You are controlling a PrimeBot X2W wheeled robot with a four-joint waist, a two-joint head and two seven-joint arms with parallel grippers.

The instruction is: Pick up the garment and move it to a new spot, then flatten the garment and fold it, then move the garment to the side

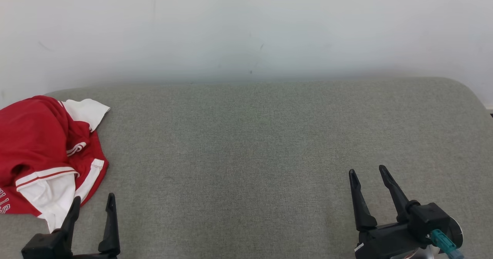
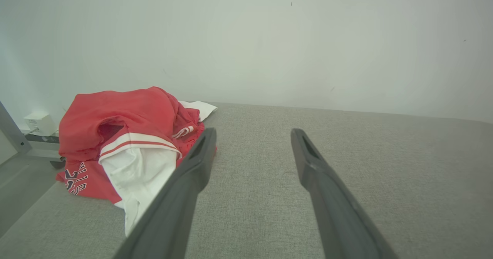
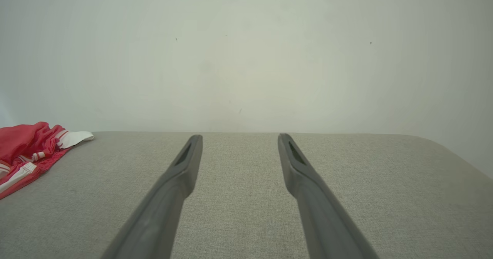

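While both claws stand wide and empty, nothing of the task looks begun, so every risk lies ahead of you. Your garment (image 1: 42,147), a crumpled red and white heap, lies at 9 o'clock in the head view, right on the left edge of the bench (image 1: 250,143). Part of it runs out of that picture, so I cannot tell how much hangs over. Your left claw (image 1: 94,197) sits at 7 o'clock, just beside the garment's near white flap. Its outer finger overlaps that flap, and whether it touches the cloth I cannot tell. Your right claw (image 1: 367,170) hangs at 5 o'clock, well apart from the garment.

First danger, as I judge it: a nudge toward 9 o'clock from that left finger could push the garment off the edge, since the left wrist view shows floor (image 2: 19,185) just beyond it. Second: closing on the loose white flap alone would catch one thin layer, and the rest could trail, drag on the bench fabric or slip free as you lift. Third: the garment is bunched on itself, so a blind pinch may gather several layers and leave you a knot that will not spread flat later. Go for a thick red fold, and draw it toward 3 o'clock
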